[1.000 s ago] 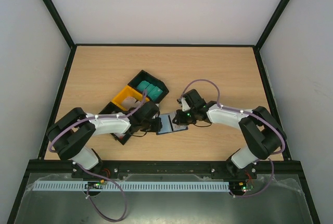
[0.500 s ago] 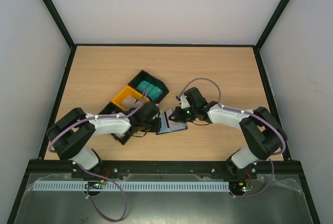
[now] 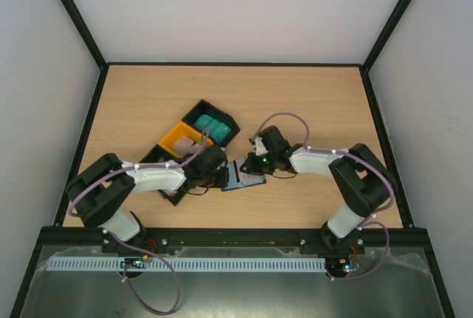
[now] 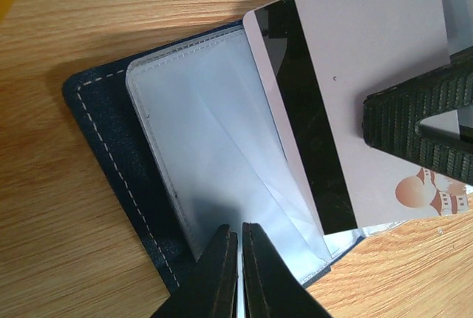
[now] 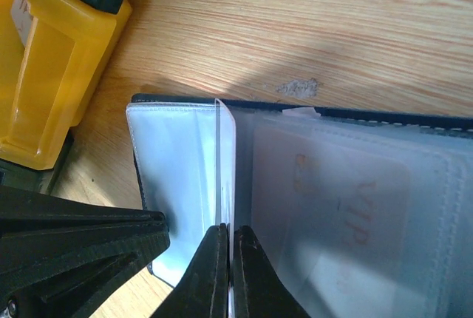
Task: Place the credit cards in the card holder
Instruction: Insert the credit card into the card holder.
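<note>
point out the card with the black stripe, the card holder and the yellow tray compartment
striped card [image 4: 362, 44], left wrist view, on its pale face beside the stripe
card holder [image 4: 207, 126], left wrist view, on its clear pocket
yellow tray compartment [image 5: 96, 52], right wrist view, on its outer wall

A light wood-grain bench [image 3: 310, 103] stood inside a booth with plain white walls [image 3: 236, 7] on three sides. Black frame bars [image 3: 74, 15] ran up the corners and along the bench edges. The light was soft and even, and a grey metal shelf [image 3: 244, 292] with a white slotted strip [image 3: 185, 265] lay along the near side.
</note>
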Controlling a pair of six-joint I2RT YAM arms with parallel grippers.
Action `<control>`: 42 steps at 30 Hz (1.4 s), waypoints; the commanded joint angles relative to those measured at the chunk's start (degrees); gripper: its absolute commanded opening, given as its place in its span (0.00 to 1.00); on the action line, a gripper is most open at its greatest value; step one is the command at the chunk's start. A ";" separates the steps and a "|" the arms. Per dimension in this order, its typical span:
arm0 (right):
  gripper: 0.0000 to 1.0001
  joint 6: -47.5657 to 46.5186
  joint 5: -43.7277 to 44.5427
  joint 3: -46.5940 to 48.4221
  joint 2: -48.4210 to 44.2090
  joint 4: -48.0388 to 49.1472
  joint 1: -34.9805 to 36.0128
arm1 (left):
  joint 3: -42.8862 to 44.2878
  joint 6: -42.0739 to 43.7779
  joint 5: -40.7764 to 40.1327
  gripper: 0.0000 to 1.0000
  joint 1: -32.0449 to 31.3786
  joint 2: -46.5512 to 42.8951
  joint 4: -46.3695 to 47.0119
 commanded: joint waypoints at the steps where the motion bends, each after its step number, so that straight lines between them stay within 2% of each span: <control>1: 0.02 -0.65 4.42 -1.75 1.81 -0.21 -0.19 | -1.06 -0.21 -1.74 0.06 -0.35 -0.09 -4.81; 15: 0.02 -0.11 1.90 -4.75 3.82 3.18 1.56 | -0.99 -0.97 -2.21 0.06 -0.82 -0.01 -4.46; 29: 0.02 -0.01 1.61 -7.92 -0.52 0.93 1.65 | -1.20 -1.99 -3.24 0.07 -0.92 -0.29 -4.38; 42: 0.02 3.22 0.87 -6.37 3.91 5.68 3.26 | -0.96 -2.14 -2.97 0.08 -1.55 -0.35 -3.98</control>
